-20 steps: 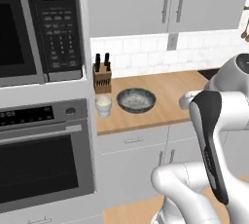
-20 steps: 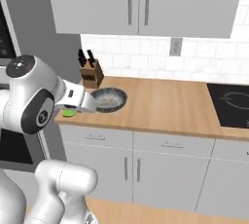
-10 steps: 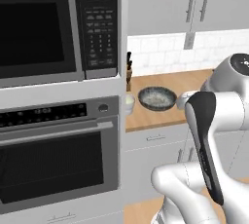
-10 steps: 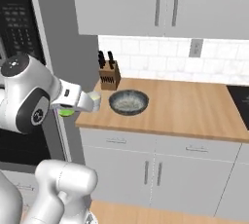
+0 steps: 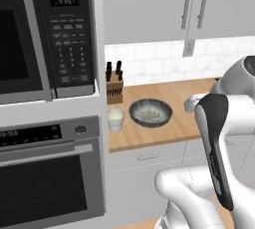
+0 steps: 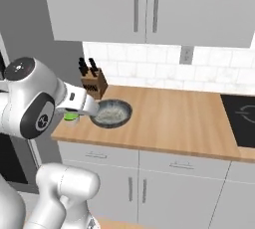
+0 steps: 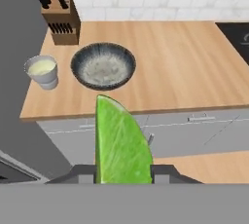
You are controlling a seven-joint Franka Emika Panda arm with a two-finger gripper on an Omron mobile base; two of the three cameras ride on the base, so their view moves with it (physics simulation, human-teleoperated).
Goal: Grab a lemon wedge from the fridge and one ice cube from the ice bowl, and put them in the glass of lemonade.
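My gripper (image 7: 122, 172) is shut on a green lemon wedge (image 7: 121, 142) that stands upright between the fingers, held in front of the counter's edge. On the wooden counter (image 7: 185, 67) lies the ice bowl (image 7: 103, 65), dark grey with a whitish speckled inside. The small pale glass of lemonade (image 7: 42, 70) stands just left of it, near the counter's left end. The base views show the same bowl (image 5: 150, 112) (image 6: 112, 113) and glass (image 5: 115, 119); in the right base view my arm covers most of the glass (image 6: 71, 117). The fridge is out of view.
A knife block (image 7: 62, 21) stands behind the glass against the tiled wall. A microwave (image 5: 45, 39) and a built-in oven (image 5: 45, 173) fill the tall unit left of the counter. A black cooktop (image 6: 241, 123) lies at the counter's right. Pale wall cabinets (image 6: 149, 4) hang above.
Both base views have shifted sideways and forward a little, so the camera has moved. Bowl, glass and knife block keep their places on the counter.
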